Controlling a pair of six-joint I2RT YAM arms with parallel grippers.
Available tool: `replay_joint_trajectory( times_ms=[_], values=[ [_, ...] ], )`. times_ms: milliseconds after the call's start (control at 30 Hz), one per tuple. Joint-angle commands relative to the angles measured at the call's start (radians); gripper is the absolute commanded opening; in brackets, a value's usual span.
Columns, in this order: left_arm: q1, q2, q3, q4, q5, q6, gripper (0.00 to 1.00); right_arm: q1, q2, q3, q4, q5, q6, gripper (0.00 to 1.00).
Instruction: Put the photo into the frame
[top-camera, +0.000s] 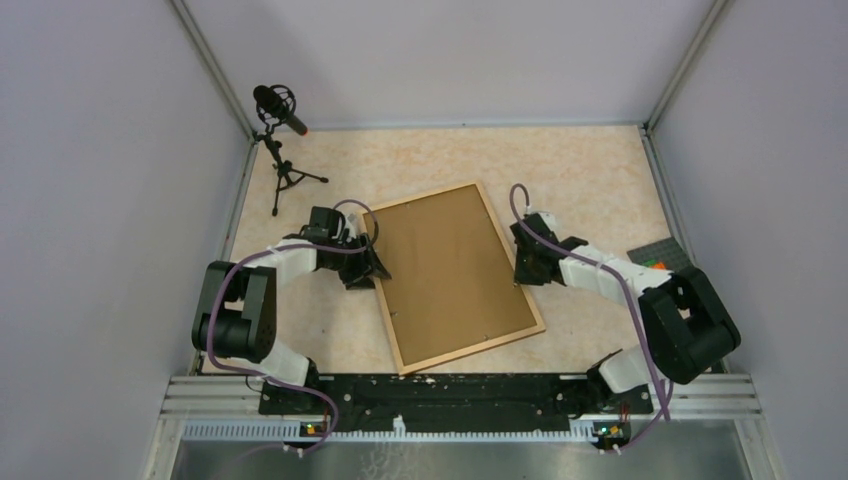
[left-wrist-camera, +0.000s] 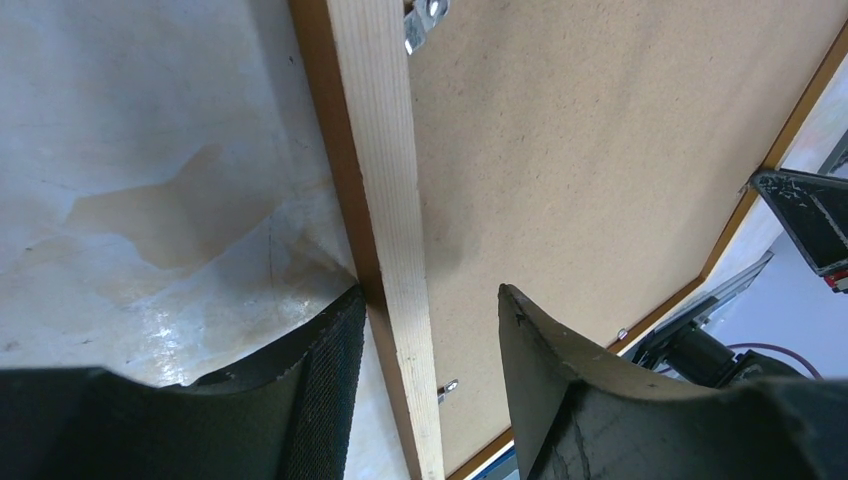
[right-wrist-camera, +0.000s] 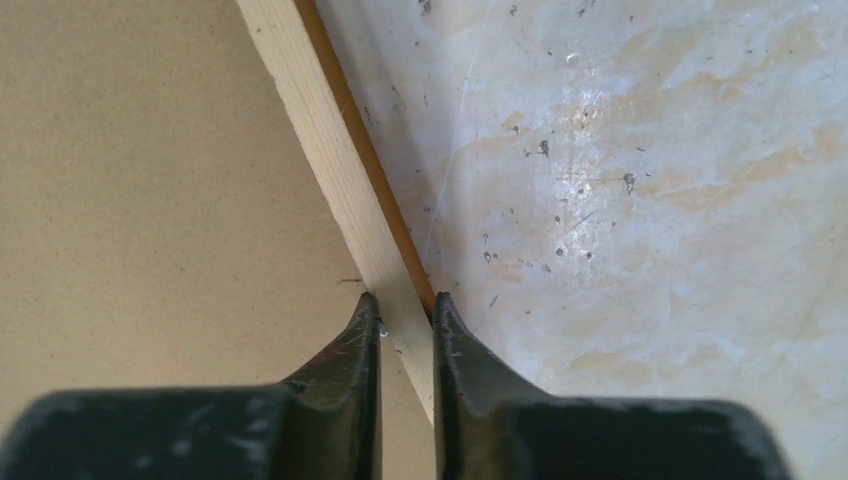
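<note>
The frame (top-camera: 470, 347), light wood, lies face down and askew in the middle of the table, with a brown backing board (top-camera: 450, 265) inside it. The photo is hidden. My left gripper (top-camera: 368, 268) straddles the frame's left rail (left-wrist-camera: 385, 180); it (left-wrist-camera: 430, 300) is open, with its outer finger (left-wrist-camera: 330, 370) against the rail's outer edge and the other finger clear over the board (left-wrist-camera: 600, 150). My right gripper (top-camera: 522, 270) is at the right rail (right-wrist-camera: 330, 160). In the right wrist view that gripper (right-wrist-camera: 405, 305) pinches this rail between both fingertips, beside the board (right-wrist-camera: 150, 200).
A microphone on a small tripod (top-camera: 283, 110) stands at the back left. A grey plate with small coloured pieces (top-camera: 660, 260) lies at the right edge behind my right arm. Grey walls enclose the table. A metal tab (left-wrist-camera: 428, 15) sits on the frame's inner edge.
</note>
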Motion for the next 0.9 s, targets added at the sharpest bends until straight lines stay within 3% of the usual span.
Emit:
replay_joint_trajectory(
  times_ms=[0, 33, 333, 500, 667, 867],
  values=[
    [-0.004, 0.025, -0.035, 0.014, -0.031, 0.011, 0.57, 0.007, -0.036, -0.038, -0.044, -0.005, -0.043, 0.05],
    [-0.005, 0.027, -0.035, 0.014, -0.031, 0.01, 0.57, 0.006, -0.033, -0.034, -0.028, -0.005, -0.048, 0.0],
    [-0.004, 0.024, -0.035, 0.017, -0.025, 0.018, 0.59, 0.006, 0.014, 0.058, -0.038, 0.072, -0.117, 0.02],
    [-0.004, 0.023, -0.034, 0.036, 0.009, 0.021, 0.63, 0.006, 0.017, 0.2, -0.15, 0.214, -0.191, 0.55],
    [-0.004, 0.005, -0.054, 0.105, 0.162, 0.064, 0.76, 0.012, 0.009, 0.324, -0.284, 0.235, -0.183, 0.73],
    [-0.01, 0.018, -0.09, 0.25, 0.408, 0.039, 0.84, 0.056, -0.062, 0.241, -0.145, -0.194, -0.022, 0.83]
  ],
)
